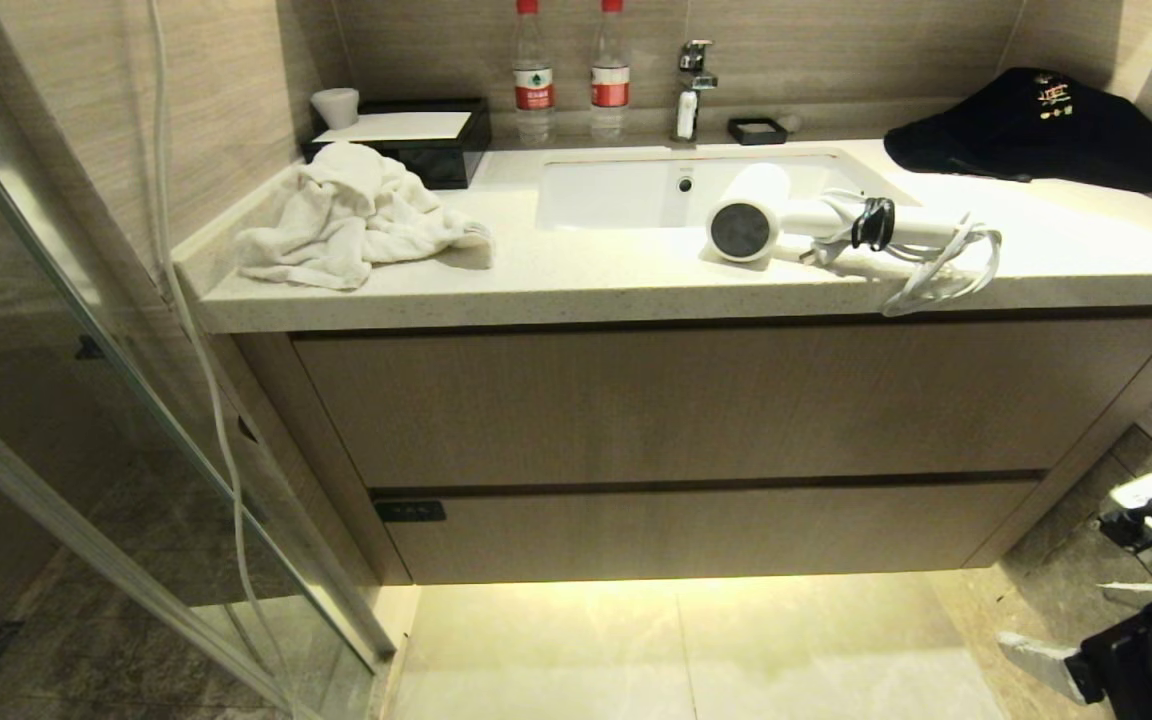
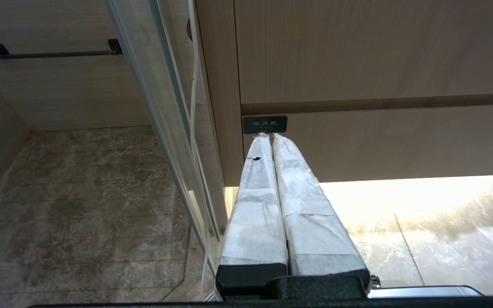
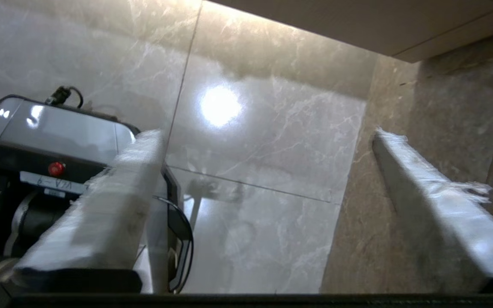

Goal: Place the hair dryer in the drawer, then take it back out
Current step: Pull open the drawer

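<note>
Our right gripper [image 3: 268,171] hangs wide open and empty above the floor; the hair dryer [image 1: 816,225] waits at the counter's [image 1: 576,290] front edge, the drawer [image 1: 706,530] shut.

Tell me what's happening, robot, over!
Left gripper shut, parked near the drawer label. Right gripper wide open, empty, low over the floor. Hair dryer on the counter; drawer closed. Nothing blocking.
</note>
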### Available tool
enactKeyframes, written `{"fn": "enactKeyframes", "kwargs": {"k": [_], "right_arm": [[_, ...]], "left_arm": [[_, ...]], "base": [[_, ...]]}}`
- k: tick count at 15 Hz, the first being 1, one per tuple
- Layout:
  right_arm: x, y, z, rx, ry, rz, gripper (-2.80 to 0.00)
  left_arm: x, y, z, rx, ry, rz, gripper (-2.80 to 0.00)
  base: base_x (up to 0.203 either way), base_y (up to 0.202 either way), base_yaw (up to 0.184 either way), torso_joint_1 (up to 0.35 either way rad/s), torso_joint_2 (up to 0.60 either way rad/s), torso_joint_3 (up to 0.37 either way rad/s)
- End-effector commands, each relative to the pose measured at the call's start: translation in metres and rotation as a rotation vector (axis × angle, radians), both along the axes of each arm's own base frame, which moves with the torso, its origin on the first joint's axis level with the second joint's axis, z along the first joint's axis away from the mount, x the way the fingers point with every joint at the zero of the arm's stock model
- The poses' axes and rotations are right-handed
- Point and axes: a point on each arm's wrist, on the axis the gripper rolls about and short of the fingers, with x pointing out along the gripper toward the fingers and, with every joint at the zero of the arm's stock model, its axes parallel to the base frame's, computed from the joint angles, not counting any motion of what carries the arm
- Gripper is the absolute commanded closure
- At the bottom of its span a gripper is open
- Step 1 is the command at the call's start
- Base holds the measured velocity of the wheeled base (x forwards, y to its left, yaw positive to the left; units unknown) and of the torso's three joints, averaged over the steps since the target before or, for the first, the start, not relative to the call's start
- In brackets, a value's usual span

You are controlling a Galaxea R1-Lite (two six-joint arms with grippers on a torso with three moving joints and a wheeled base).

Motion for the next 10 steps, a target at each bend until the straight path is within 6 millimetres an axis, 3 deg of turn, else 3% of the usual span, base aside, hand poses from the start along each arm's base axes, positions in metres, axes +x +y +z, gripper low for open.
{"fn": "enactKeyframes", "kwargs": {"k": [1,5,10], "right_arm": [[-0.013,-0.003,0.007,0.007,-0.069,-0.009,0.0],[-0.028,-0.005,0.014,-0.006,-0.108,-0.038,0.0],[-0.066,-0.011,0.022,0.028,-0.225,-0.099,0.0]], "left_arm": [[0.0,0.0,0.0,0.0,0.003,0.0,0.0],[0.0,0.0,0.0,0.0,0.002,0.0,0.0],[0.0,0.0,0.0,0.0,0.003,0.0,0.0]], "base": [[0.0,0.0,0.0,0.0,0.0,0.0],[0.0,0.0,0.0,0.0,0.0,0.0],[0.0,0.0,0.0,0.0,0.0,0.0]]}}
